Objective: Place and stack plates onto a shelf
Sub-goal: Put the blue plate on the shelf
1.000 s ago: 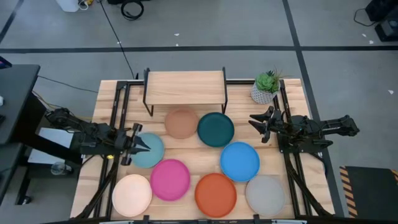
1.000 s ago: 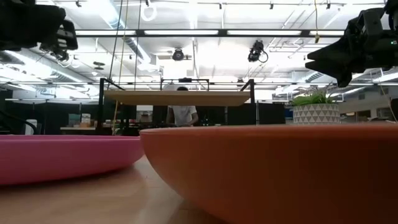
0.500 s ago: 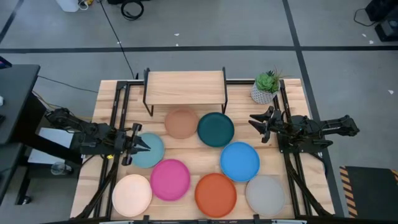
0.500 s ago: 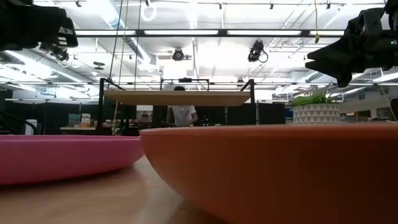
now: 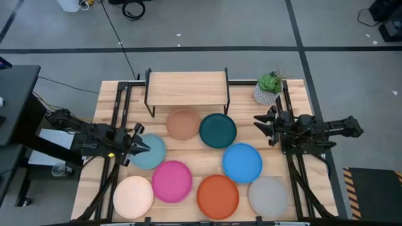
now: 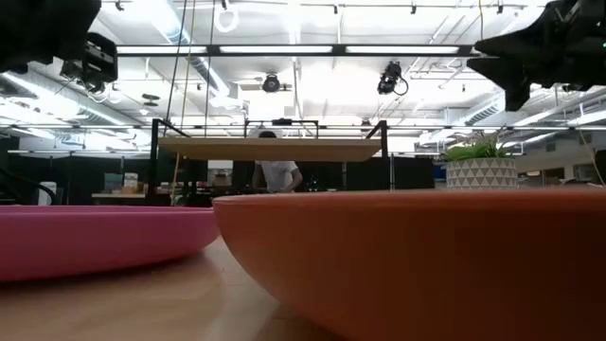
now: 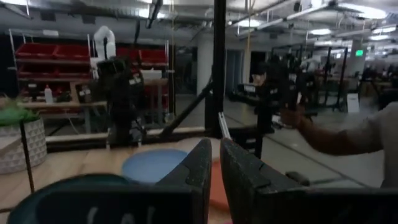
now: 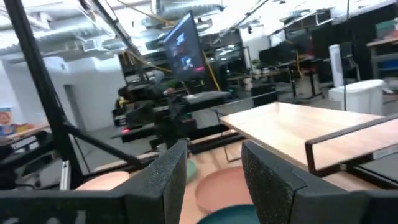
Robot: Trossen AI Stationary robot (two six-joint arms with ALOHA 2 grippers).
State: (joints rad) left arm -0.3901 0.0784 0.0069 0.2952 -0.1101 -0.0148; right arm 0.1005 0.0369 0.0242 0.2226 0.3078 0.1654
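Note:
Eight plates lie flat on the tabletop: tan [image 5: 183, 124], dark teal [image 5: 218, 130], light teal [image 5: 152, 154], bright blue [image 5: 242, 162], pink [image 5: 171, 181], orange [image 5: 217, 196], cream [image 5: 133, 196] and grey [image 5: 268, 196]. The shelf [image 5: 186, 88] stands by its black legs at the far edge, with nothing on its top. My left gripper [image 5: 143, 146] hovers shut above the light teal plate's left rim. My right gripper [image 5: 257, 122] hovers open to the right of the dark teal plate. The low view shows the orange plate [image 6: 417, 256] and the pink plate [image 6: 95, 242] up close.
A potted plant [image 5: 269, 88] stands at the far right corner beside the shelf. Black rails run along both table sides. A person [image 6: 277, 170] shows in the room behind the shelf, and a sleeve [image 7: 348, 134] in the left wrist view.
My right gripper has risen and drawn back a little toward the table's right edge. My left gripper has also lifted slightly over the light teal plate. No plate has moved.

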